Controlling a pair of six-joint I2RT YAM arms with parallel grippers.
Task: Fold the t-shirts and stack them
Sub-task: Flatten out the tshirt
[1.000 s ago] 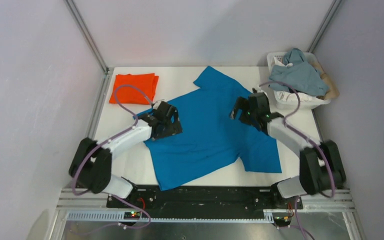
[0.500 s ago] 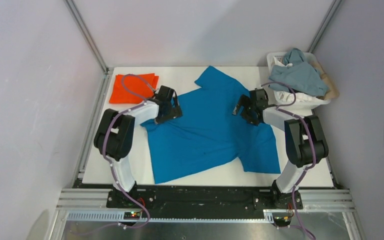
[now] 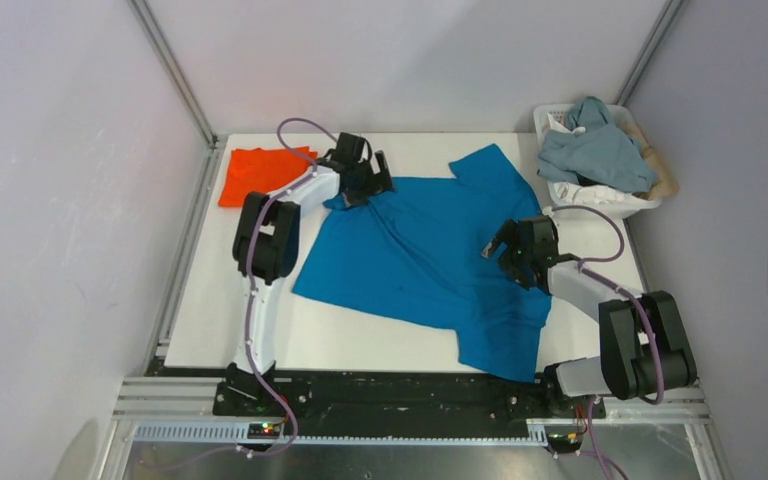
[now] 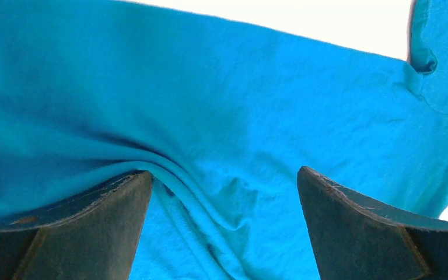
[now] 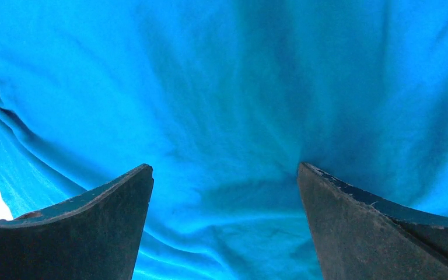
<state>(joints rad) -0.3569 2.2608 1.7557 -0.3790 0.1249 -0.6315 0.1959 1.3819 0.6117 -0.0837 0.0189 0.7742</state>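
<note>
The left pincer (image 3: 370, 185) stands released, its two fingers (image 4: 93, 216) spread wide and pressing down on the far left edge of the blue t-shirt (image 3: 420, 250). In the left wrist view a raised fold of the blue cloth runs between the fingers, but nothing is pinched. The right pincer (image 3: 508, 255) is likewise released, fingers (image 5: 373, 227) wide apart, set low over the right part of the same shirt, with only rumpled blue cloth showing between them in the right wrist view.

The blue t-shirt lies spread open and skewed across the middle of the white tabletop (image 3: 240, 320), one sleeve pointing far, the other toward the near right edge. The orange t-shirt (image 3: 260, 175) lies folded in the far left corner, just left of the left pincer. At the far right stands a white basket (image 3: 610, 205) heaped with grey-blue clothes (image 3: 595, 150).
</note>
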